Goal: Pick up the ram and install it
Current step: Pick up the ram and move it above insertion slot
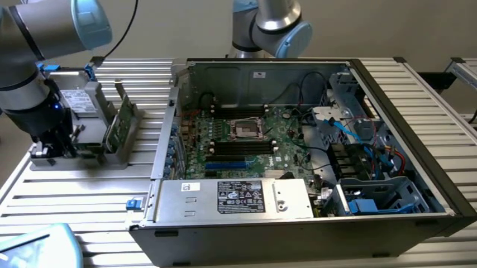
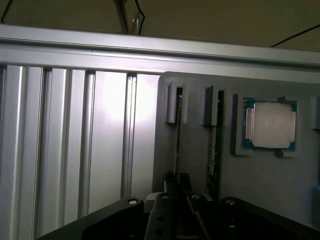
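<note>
The ram (image 2: 178, 130) stands on edge in a slot of a grey holder (image 2: 260, 180), seen as a thin dark strip. My gripper (image 2: 177, 184) is down over its near end, and its dark fingers (image 2: 169, 181) are closed on either side of the stick. A second thin stick (image 2: 214, 150) stands in the neighbouring slot. In the exterior view my gripper (image 1: 53, 149) is low at the holder (image 1: 93, 158) on the exterior view's left, beside the open computer case (image 1: 402, 84). The motherboard's long black slots (image 1: 242, 146) lie inside the case.
A processor chip (image 2: 270, 125) sits in a recess of the holder. A wider green board (image 1: 119, 125) stands upright in the holder. The case's power supply (image 1: 238, 198) and cables (image 1: 358, 134) crowd its near and right side. The ribbed metal table (image 1: 75, 195) surrounds everything.
</note>
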Controlling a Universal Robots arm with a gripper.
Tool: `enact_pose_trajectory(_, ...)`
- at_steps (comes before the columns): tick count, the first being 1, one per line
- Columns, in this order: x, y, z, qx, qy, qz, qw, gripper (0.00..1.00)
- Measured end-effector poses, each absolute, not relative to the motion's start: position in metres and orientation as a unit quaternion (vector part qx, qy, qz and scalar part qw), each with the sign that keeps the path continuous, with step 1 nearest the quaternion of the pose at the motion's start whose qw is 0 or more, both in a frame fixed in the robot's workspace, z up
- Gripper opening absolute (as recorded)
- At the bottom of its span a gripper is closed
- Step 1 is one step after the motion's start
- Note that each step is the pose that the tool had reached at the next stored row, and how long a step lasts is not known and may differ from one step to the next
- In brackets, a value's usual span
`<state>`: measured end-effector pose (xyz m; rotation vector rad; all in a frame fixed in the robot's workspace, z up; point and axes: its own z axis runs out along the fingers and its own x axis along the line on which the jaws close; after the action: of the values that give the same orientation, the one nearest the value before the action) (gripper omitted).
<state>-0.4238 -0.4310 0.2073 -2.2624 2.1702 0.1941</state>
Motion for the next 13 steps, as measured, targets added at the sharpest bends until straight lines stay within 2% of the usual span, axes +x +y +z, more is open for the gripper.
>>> enact_pose_trajectory(6,-0.424,-0.431,0.217,-0.720,0.691,0.062,0.000,0.14)
enact_pose_trajectory(13,-0.424,-0.431,0.248,-0.720,0.691,0.062,0.000,0.14)
